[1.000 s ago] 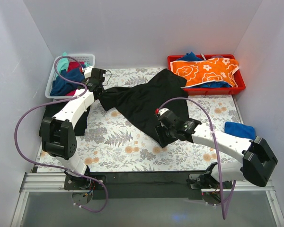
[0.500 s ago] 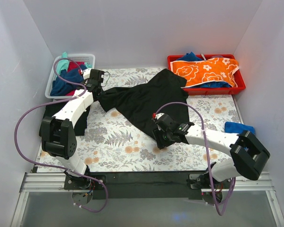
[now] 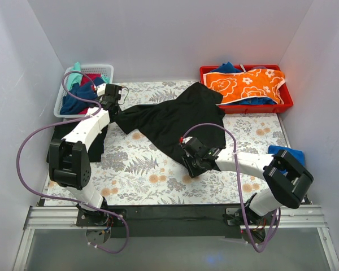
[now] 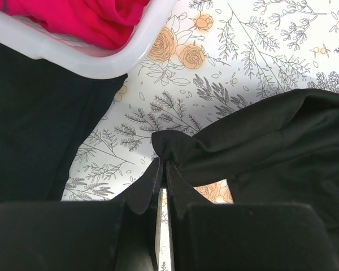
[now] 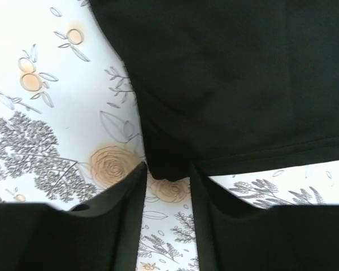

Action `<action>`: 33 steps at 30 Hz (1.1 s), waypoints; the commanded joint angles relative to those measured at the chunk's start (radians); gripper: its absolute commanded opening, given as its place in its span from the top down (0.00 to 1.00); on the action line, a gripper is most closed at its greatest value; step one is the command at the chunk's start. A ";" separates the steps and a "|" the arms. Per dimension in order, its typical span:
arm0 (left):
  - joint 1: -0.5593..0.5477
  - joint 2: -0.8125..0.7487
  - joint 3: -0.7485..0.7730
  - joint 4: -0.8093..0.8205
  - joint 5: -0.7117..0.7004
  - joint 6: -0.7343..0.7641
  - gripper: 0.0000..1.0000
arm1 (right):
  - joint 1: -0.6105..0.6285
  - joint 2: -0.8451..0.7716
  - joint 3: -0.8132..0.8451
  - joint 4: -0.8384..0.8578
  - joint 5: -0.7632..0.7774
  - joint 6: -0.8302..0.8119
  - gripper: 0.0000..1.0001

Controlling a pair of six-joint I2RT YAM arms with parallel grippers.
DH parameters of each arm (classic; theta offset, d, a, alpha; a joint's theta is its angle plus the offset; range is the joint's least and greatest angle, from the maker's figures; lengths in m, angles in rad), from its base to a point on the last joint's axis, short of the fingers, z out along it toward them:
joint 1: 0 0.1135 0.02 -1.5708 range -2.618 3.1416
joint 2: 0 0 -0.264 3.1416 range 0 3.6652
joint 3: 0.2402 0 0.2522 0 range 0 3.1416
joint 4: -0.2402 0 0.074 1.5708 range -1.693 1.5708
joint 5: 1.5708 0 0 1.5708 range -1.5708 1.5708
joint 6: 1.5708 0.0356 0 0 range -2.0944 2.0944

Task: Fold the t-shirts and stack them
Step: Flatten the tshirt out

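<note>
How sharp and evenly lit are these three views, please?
Top external: sharp, evenly lit, soft shadows, though the black t-shirt shows few folds. Left wrist: table covering crisp, left hand blurred. Right wrist: right hand blurred too, t-shirt nearly featureless.

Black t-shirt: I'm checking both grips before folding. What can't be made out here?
- Top external: right gripper fingertips, hidden beneath its own wrist.
- Right wrist: whether the fingers touch the black t-shirt; black on black.
- Left wrist: white basket contents, cut off by the top edge.
</note>
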 commanded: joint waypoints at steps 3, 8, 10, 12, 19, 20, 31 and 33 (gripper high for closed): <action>0.016 -0.056 0.000 -0.003 -0.008 -0.004 1.00 | 0.005 0.032 -0.026 -0.072 0.044 0.055 0.92; 0.027 -0.078 0.005 -0.011 -0.014 -0.004 1.00 | 0.005 -0.004 0.011 -0.212 0.158 0.095 0.99; 0.030 -0.099 0.020 -0.025 -0.027 -0.003 1.00 | 0.007 -0.056 0.034 -0.296 0.219 0.101 0.99; 0.033 -0.128 0.048 -0.031 -0.031 0.000 1.00 | 0.005 -0.132 0.092 -0.354 0.276 0.112 0.99; 0.042 -0.220 0.262 -0.065 -0.022 0.026 1.00 | -0.040 -0.260 0.428 -0.503 0.584 0.061 0.99; 0.042 -0.220 0.296 -0.068 -0.027 0.031 1.00 | -0.062 -0.260 0.474 -0.502 0.615 0.049 0.99; 0.044 -0.206 0.710 -0.037 0.012 0.093 1.00 | -0.194 -0.133 0.996 -0.361 0.808 -0.265 0.99; 0.044 -0.232 0.744 -0.028 0.016 0.111 1.00 | -0.200 -0.153 1.013 -0.338 0.808 -0.291 0.99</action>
